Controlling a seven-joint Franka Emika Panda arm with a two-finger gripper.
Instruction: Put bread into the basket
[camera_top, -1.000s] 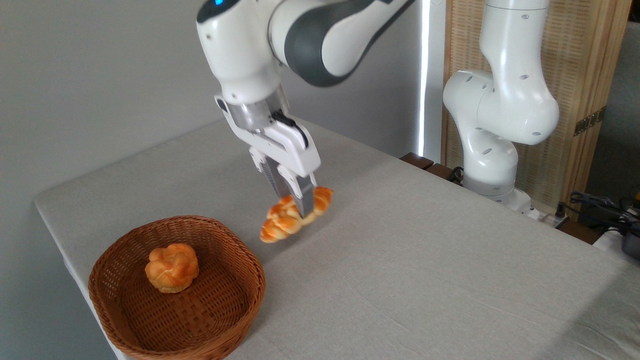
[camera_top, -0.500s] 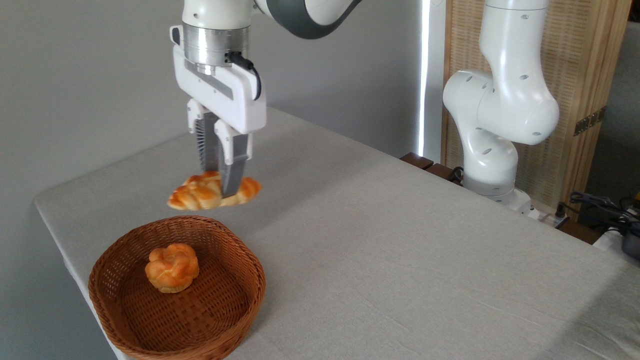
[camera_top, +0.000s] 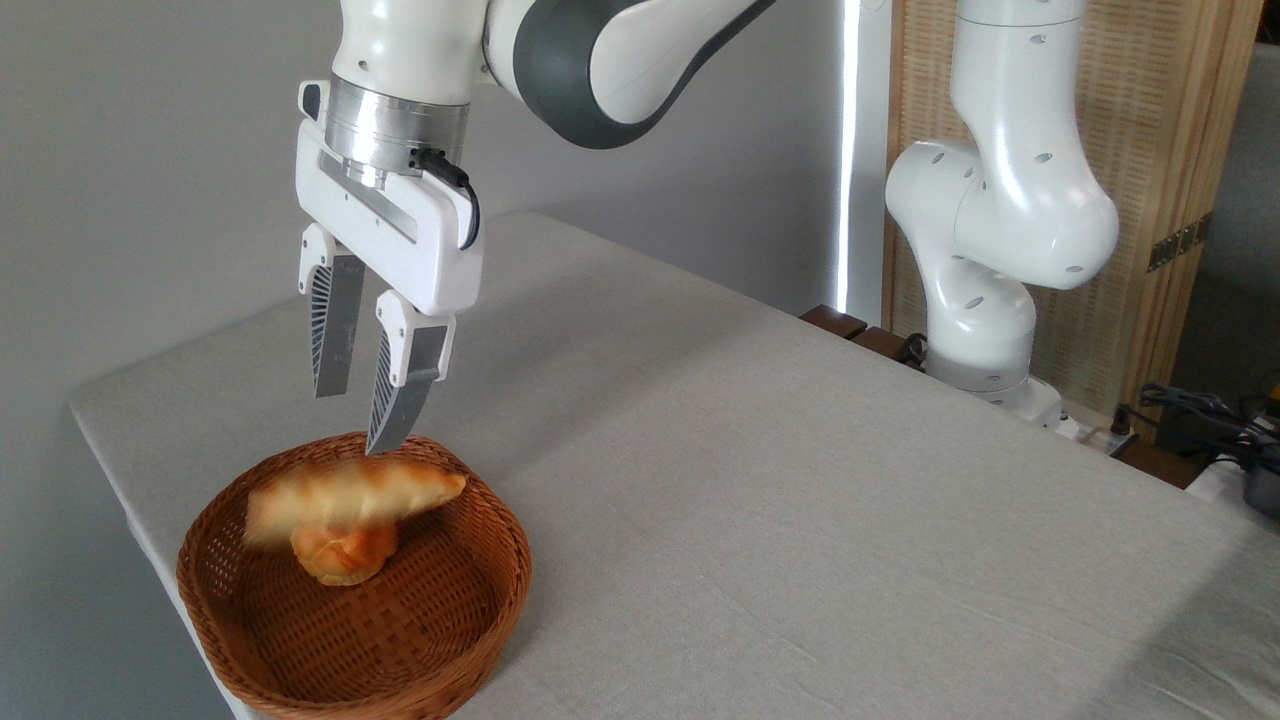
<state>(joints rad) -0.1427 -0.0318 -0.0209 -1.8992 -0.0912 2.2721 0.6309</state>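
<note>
The gripper (camera_top: 355, 420) hangs above the far rim of the basket (camera_top: 470, 640), pointing downward with a slight tilt. Its jaws stand apart with clear air between the two ribbed fingers (camera_top: 400, 385), and they hold nothing. The bread (camera_top: 350, 495) lies just below the fingertips, free of them, over the interior of the basket. It appears blurred, with its long axis running roughly left to right and its right end a little higher than its left. Its lower edge overlaps the small round bun (camera_top: 343, 555), which sits on the woven floor of the basket toward the far left; whether the bread rests on the bun or is just above it cannot be told through the blur. The basket stands near the left front corner of the tabletop (camera_top: 800, 500), which is covered with a pale grey cloth. At the far right edge of the tabletop the white base column of the arm (camera_top: 1000, 230) rises, with a slatted wooden screen (camera_top: 1160, 150) behind it. Dark cables (camera_top: 1200, 415) lie beyond the right-hand edge of the tabletop. A plain grey wall (camera_top: 150, 150) fills the left background.
</note>
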